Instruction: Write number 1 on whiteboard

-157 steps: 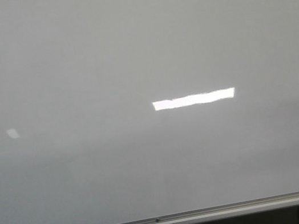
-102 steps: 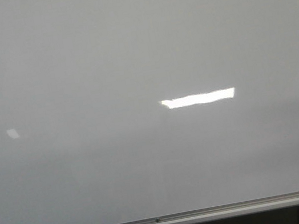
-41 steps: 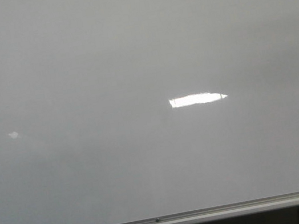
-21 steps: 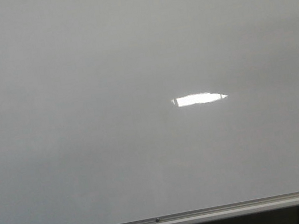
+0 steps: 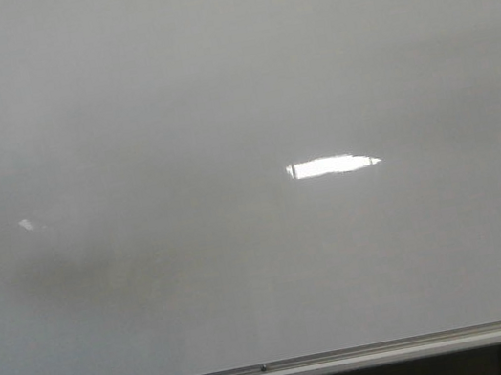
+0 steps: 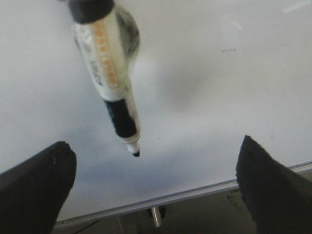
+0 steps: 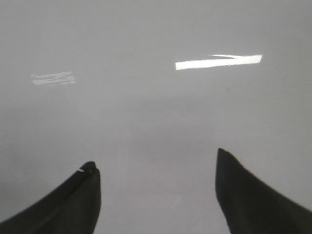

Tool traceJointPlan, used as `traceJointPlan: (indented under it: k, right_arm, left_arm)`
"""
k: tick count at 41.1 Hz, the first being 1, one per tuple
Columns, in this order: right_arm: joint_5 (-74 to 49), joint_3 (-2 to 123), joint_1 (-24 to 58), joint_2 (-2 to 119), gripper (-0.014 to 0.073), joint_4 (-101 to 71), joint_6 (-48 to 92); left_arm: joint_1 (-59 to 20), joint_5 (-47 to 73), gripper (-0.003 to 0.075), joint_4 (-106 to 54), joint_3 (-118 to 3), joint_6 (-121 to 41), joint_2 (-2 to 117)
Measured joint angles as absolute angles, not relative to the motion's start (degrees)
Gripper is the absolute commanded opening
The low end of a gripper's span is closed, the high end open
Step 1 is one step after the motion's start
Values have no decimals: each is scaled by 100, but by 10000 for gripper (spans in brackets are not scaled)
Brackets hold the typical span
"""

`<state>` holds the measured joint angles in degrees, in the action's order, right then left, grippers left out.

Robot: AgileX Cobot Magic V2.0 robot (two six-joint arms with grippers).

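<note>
Probably an office or classroom: a big glossy whiteboard [image 5: 236, 103] with a silver rail [image 5: 283, 370] is seen, ceiling strip lights (long rectangular ones) are reflected [image 5: 332, 165], and a marker [image 6: 107, 73] is shown.

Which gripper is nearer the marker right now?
Left. The marker shows just ahead of the left gripper, whose fingers are spread; the right gripper faces whiteboard only, no marker in its view.

Left gripper [image 6: 153, 190] — fingers spread wide; right gripper [image 7: 158, 195] — fingers likewise wide apart
</note>
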<state>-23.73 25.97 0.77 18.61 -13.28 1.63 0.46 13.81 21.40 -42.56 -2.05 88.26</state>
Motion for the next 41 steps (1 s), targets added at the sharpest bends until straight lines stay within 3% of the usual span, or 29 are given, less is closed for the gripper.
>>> traceJointPlan:
  k: [5, 16, 35, 41]
  right_arm:
    - [-2397, 2597, 77, 1861, 528, -1328, 163]
    - [-2418, 2597, 77, 1861, 528, -1328, 163]
    - [-2430, 2597, 77, 1861, 528, -1328, 163]
    - [-2430, 2597, 77, 1861, 528, -1328, 163]
  left_arm:
    - [46, 1029, 633, 2140, -4268, -205, 9034]
    - [181, 461, 536, 2112, -4268, -205, 9100]
    - [370, 0, 526, 1988, -4277, -205, 9468]
    - [370, 0, 418, 1869, -4277, -205, 9494]
